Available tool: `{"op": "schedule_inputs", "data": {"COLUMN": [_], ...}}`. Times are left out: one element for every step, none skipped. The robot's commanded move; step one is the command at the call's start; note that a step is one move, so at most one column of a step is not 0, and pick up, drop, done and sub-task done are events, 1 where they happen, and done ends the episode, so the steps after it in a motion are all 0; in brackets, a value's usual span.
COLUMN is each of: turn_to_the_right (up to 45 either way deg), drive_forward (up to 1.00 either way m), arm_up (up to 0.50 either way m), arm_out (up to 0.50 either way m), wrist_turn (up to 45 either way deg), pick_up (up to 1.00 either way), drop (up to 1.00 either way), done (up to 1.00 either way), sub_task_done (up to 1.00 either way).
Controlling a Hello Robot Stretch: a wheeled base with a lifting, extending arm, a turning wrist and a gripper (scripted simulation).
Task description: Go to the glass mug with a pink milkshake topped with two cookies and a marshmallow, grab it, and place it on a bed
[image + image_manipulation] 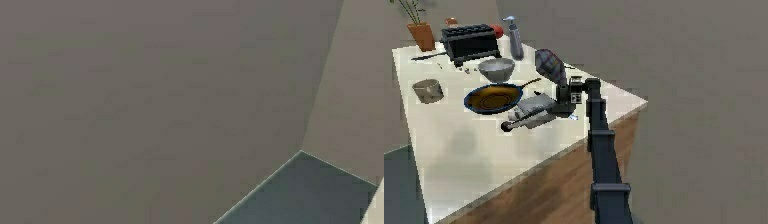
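Grey wall (150, 100): most of the forward view is taken up by it, close ahead, and a second wall is met at a corner on the forward view's right.
Floor (300, 195): a dark blue-grey wedge is seen at the foot of that corner.
Desk (484, 170): a pale top on wooden sides is seen in the arm side view, just beside the robot, and all the small things are carried by it.
Arm (606, 160): the dark bar is stretched from the bottom edge over the desk's near corner.
Toaster (469, 42): a dark box is stood at the far end, with a potted plant (422, 32) beside it at the corner.
Pan (492, 98): a round dark pan with a yellowish inside is laid near the middle of the desk.
Bowl (496, 68): a grey bowl is placed between the pan and the toaster, and a grey bottle (512, 38) is stood behind it.
Hand (512, 122): it is held low over the desk top beside the pan. The set of its fingers cannot be told, nor whether anything is held, since desk things lie at and behind it.
Dark oval shape (549, 65): it is seen just above the hand, and what it is cannot be told.
Mug: its place cannot be told, as no shape on the desk can be named as it with any surety.
Done: the drive to a desk and the reach over it are judged complete.
Left: a sure grasp, the lift, the drive to a bed and the setting down are judged to be outstanding.
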Motion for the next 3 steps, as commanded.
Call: {"op": "schedule_inputs", "data": {"turn_to_the_right": [0.0, 0.0, 0.0], "drive_forward": [0.0, 0.0, 0.0], "arm_up": [0.0, 0.1, 0.02], "arm_out": [0.0, 0.0, 0.0], "wrist_turn": [0.0, 0.0, 0.0], "pick_up": [1.0, 0.0, 0.0], "drop": [0.0, 0.0, 0.0], "done": [0.0, 0.0, 0.0], "sub_task_done": [0.0, 0.0, 0.0]}}
